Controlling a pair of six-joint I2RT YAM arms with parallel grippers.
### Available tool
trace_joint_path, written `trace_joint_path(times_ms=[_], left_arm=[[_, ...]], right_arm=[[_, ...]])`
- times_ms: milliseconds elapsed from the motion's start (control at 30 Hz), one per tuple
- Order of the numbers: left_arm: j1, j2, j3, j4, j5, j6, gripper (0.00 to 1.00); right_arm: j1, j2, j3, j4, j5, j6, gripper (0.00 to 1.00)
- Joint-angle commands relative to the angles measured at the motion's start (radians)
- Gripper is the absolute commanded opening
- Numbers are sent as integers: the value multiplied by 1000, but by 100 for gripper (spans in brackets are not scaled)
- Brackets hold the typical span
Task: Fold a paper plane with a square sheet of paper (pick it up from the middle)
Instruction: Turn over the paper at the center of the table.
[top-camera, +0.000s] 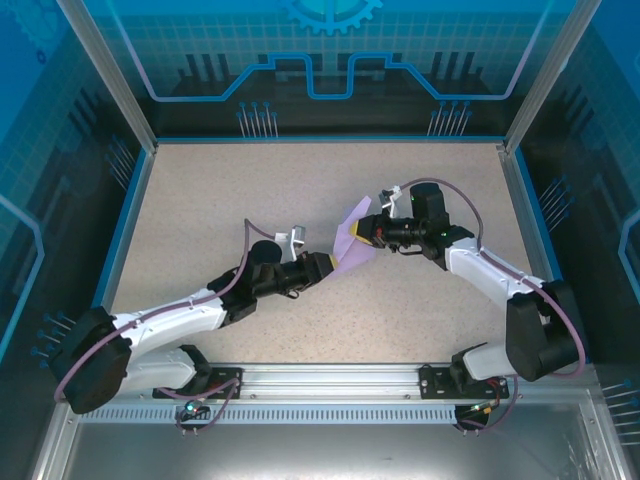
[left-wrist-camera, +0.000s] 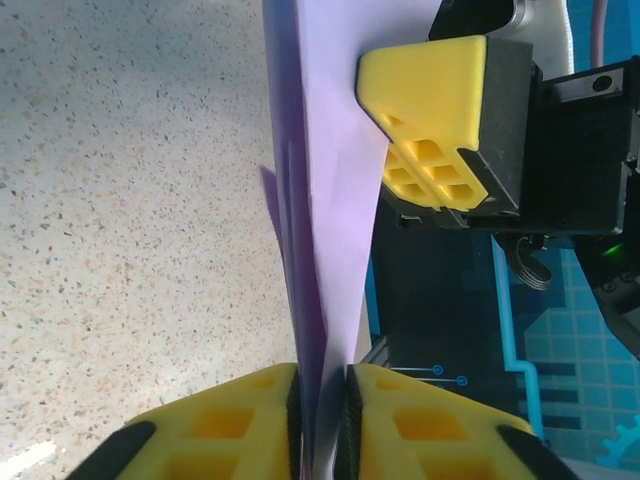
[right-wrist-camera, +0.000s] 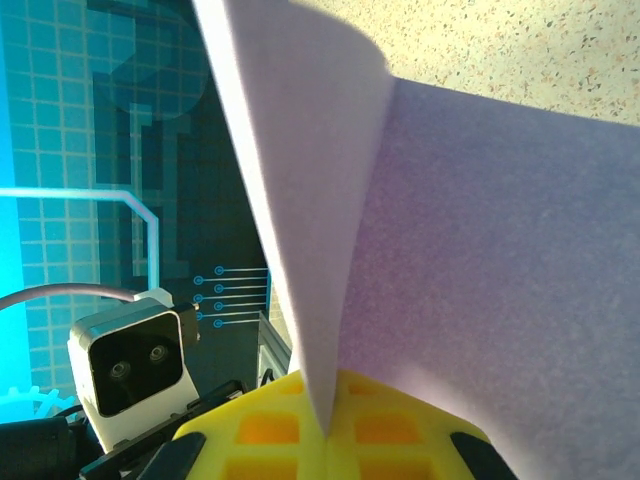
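Left gripper, bottom centre of left wrist frame: slightly open and still closing, around the lower end of the folded square sheet of paper. Right gripper, bottom of right wrist frame: closed, nipping the sheet at an edge, layers fanning up and to the right from the pinch. One yellow finger of the right gripper at upper right of left wrist frame, lying against the sheet's face.

Paper held in the air between the two grippers, centre of top frame, above the speckled table. Several layers between the left fingers, darker lavender behind lighter. Not yet a narrow wedge. Probably mid-fold, with a crease being set.

For the step: close the left pinch firm as anchor. Sweep the right along the fold line rather than tugging outward. Thin paper, likely to tear or slip at either pinch. Match layer edges before pressing. Avoid twisting one wrist against the other, to prevent a crooked crease.
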Motion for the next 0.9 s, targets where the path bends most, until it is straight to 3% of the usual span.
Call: trace_joint_path(times_ms=[0, 233, 500, 633, 800, 867], left_arm=[[9, -20, 43, -55, -10, 49, 16], [14, -41, 64, -127, -14, 95, 11], [41, -99, 110, -293, -28, 187, 3], [47, -92, 227, -553, -62, 359, 0], [25, 29, 431, -951, -243, 601, 0], [-25, 98, 513, -1073, -394, 694, 0]], right_arm=[[-14, 13, -9, 28, -27, 8, 6], [-15, 20, -2, 12, -25, -8, 17], [-34, 7, 14, -90, 7, -87, 43], [-66, -17, 26, -161, 23, -141, 52], [-94, -31, 67, -264, 60, -231, 59], [-108, -33, 72, -286, 72, -250, 61]])
